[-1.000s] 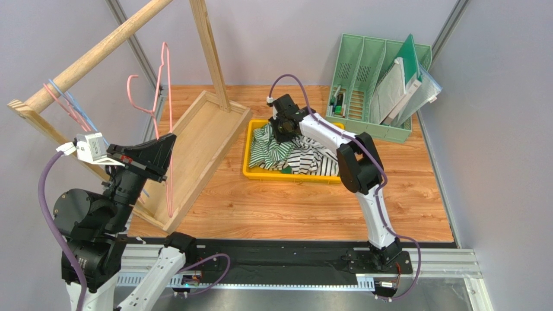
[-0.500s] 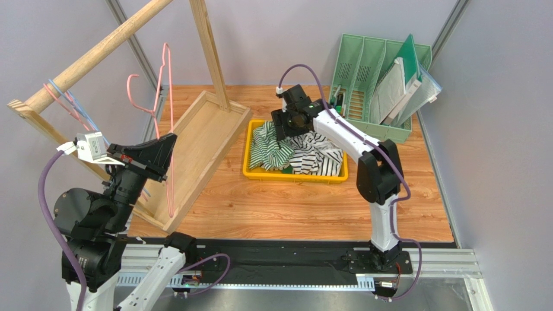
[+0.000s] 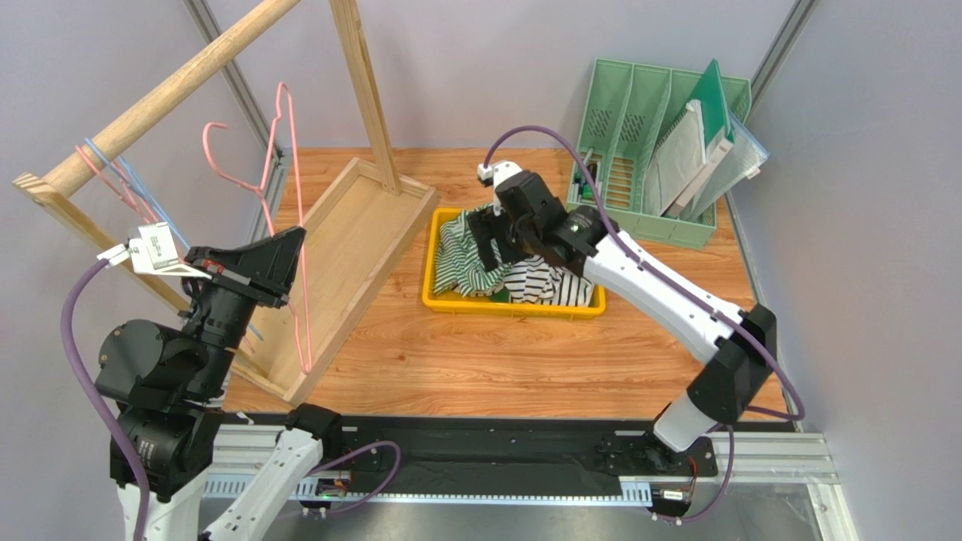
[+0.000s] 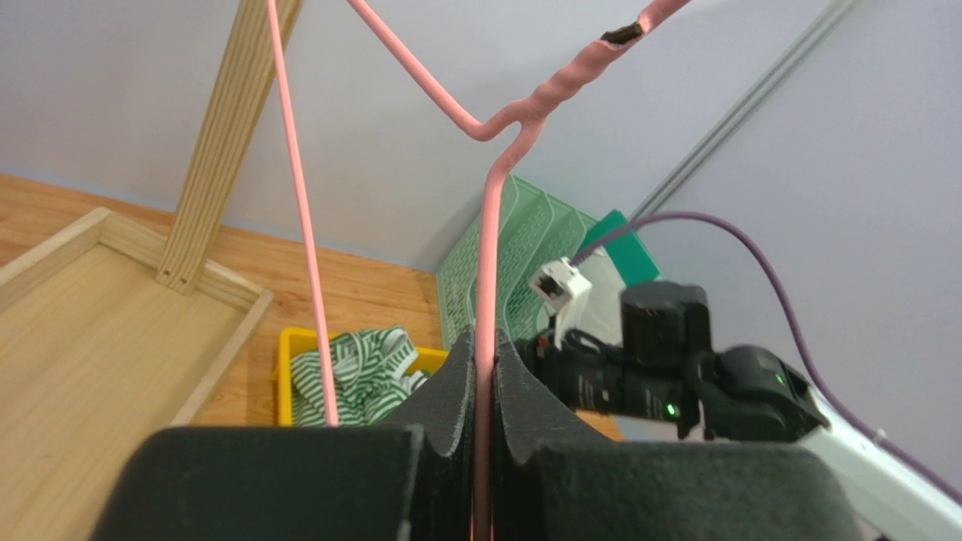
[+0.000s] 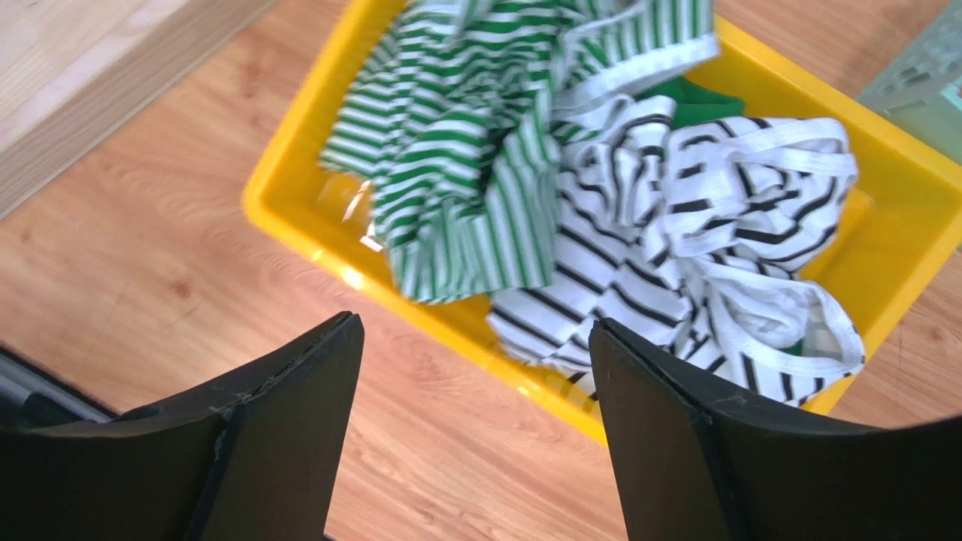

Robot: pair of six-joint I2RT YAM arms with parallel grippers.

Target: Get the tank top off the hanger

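Crumpled in the left half of the yellow bin: green-striped tank top, clear of the pink wire hanger, one fold lying against the near wall. Beside it and touching, a black-striped garment filling the right half. Under both, a scrap of plain green cloth, too buried to identify. Above the bin, right tool with fingers spread wide and nothing between them, masking part of the tank top from the top camera. Well apart to the left, hanger raised off the surface, bare, one wire pinched tight in the left tool. Upper wires cut off at the top of the left wrist view, lower wire hidden behind the tool's body. Further left, wooden rack with more hangers on its rail, count hard to make out. Behind the bin, green file rack holding folders and papers, with small dark items in one slot unreadable.
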